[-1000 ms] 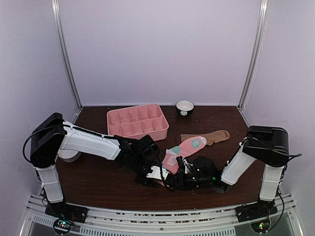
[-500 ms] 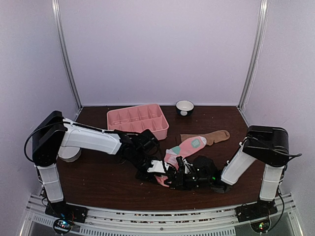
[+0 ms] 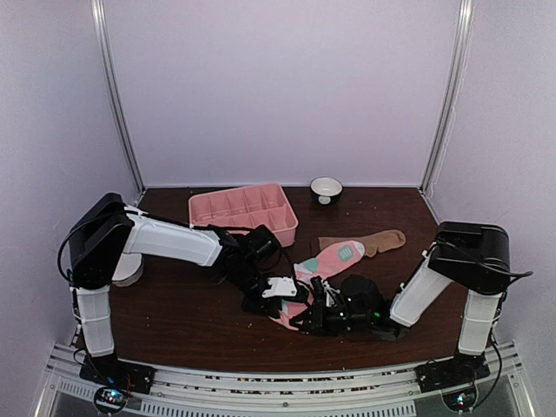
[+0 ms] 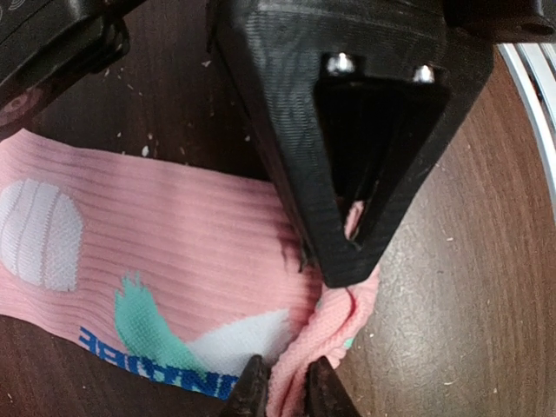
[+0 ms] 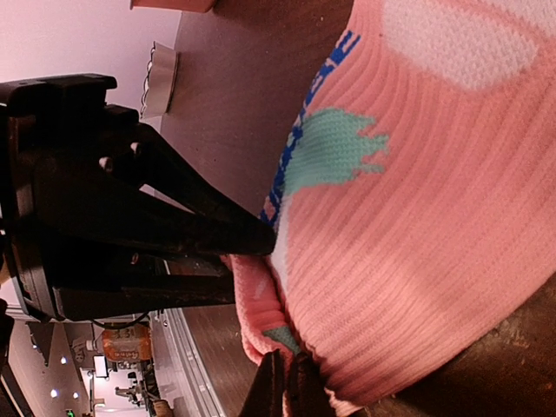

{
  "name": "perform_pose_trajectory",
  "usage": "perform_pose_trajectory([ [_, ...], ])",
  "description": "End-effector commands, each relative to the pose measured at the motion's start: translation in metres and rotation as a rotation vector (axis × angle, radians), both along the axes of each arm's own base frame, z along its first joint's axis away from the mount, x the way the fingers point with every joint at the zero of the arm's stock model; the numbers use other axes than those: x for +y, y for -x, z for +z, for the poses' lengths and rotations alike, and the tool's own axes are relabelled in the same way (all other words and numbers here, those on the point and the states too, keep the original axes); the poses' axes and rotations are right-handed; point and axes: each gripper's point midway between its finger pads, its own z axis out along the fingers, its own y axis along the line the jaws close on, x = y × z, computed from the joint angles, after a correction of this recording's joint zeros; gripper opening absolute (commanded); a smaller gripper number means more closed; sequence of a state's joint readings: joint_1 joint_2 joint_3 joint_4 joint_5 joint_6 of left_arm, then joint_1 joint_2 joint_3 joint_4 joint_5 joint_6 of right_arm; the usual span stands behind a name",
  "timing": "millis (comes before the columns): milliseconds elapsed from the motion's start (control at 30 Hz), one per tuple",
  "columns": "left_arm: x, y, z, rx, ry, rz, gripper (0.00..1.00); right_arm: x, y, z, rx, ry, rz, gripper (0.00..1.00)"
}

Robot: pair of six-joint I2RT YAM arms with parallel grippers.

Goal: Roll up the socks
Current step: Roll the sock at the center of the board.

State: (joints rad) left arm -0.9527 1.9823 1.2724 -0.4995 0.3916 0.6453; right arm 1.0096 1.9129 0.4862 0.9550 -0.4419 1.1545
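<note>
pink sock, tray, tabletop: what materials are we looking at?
pink sock: ribbed knit fabric, matte. Fine ribs show, and its edge bunches into a soft fold.
tray: looks like moulded plastic, smooth uniform pink with even divider walls.
table: dark brown wood-grain surface with a slight sheen. Could be veneer or laminate, cannot tell which.

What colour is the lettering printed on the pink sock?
Blue lettering along the pink sock edge; the left wrist view shows it best.
</note>
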Motion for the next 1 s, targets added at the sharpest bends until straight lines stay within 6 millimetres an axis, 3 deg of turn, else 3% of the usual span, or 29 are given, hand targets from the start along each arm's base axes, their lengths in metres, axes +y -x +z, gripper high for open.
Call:
perform_pose_trajectory([
  [0, 0.001, -0.004, -0.006, 0.085, -0.024, 0.063, 0.13, -0.033, 0.018, -0.059, 0.084, 0.224, 0.002, 0.01],
  [100, 0.006, -0.007, -0.014, 0.111, -0.059, 0.099, 0.08, -0.033, 0.015, -0.052, 0.018, 0.232, 0.0, 0.12],
  [300, 0.013, -0.006, -0.032, 0.195, -0.161, 0.143, 0.04, -0.037, 0.003, -0.021, -0.187, 0.234, -0.03, 0.22],
  [567, 0.019, 0.003, -0.043, 0.327, -0.253, 0.162, 0.03, -0.064, 0.004, 0.009, -0.53, 0.417, -0.057, 0.3],
  [700, 0.023, 0.011, -0.047, 0.386, -0.29, 0.153, 0.03, -0.083, 0.005, 0.034, -0.755, 0.555, -0.128, 0.34],
  [767, 0.025, 0.015, -0.048, 0.41, -0.307, 0.143, 0.04, -0.092, 0.005, 0.05, -0.861, 0.632, -0.173, 0.59],
  [800, 0.027, 0.017, -0.05, 0.418, -0.319, 0.142, 0.04, -0.095, 0.004, 0.059, -0.892, 0.655, -0.202, 0.91],
  [833, 0.027, 0.018, -0.05, 0.421, -0.324, 0.138, 0.04, -0.101, 0.0, 0.063, -0.906, 0.679, -0.233, 0.99],
  [967, 0.029, 0.026, -0.046, 0.456, -0.32, 0.099, 0.07, -0.139, -0.016, 0.069, -0.834, 0.762, -0.452, 1.0],
])
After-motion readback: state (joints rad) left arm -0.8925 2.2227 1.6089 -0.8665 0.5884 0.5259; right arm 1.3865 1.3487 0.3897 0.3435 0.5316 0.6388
